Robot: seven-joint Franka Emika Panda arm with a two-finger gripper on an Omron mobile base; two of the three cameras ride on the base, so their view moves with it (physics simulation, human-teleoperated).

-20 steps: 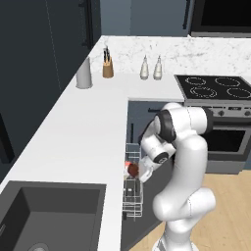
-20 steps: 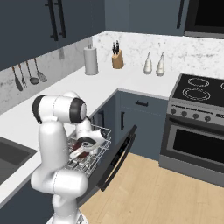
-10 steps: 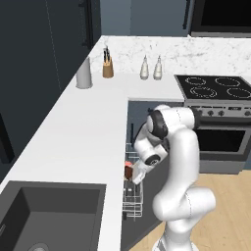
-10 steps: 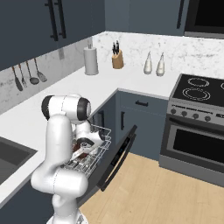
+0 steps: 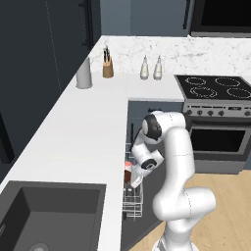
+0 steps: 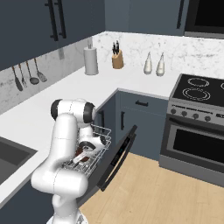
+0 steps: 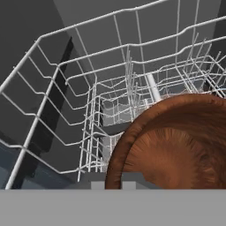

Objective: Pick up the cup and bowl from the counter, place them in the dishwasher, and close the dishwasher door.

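- Claw [image 6: 78, 156] is low in the rack [image 6: 101, 136], holding the bowl.
- Bowl [image 7: 176, 145] is held in my claw at 4 o'clock in the hand view.
- Cup [image 5: 128, 169] is in the rack.
- Door [image 6: 117, 155] hangs open.

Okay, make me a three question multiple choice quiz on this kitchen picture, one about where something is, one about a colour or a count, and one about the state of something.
1. Where is the bowl?
A. on the stove top
B. in my claw, at the dishwasher's wire rack
C. in the sink

2. How many pale bottles stand together on the counter by the backsplash?
A. two
B. four
C. none

3. How does the dishwasher door stand?
A. shut flush with the cabinets
C. lying flat on the floor
B. partly open, leaning outward

Answers:
1 B: the hand view shows the reddish-brown bowl close up with white wire rack around it, and the right base view shows it in my claw at the rack.
2 A: both base views show a pair of them, left of the stove.
3 B: the right base view shows the dark panel tilted out beside the pulled-out rack.
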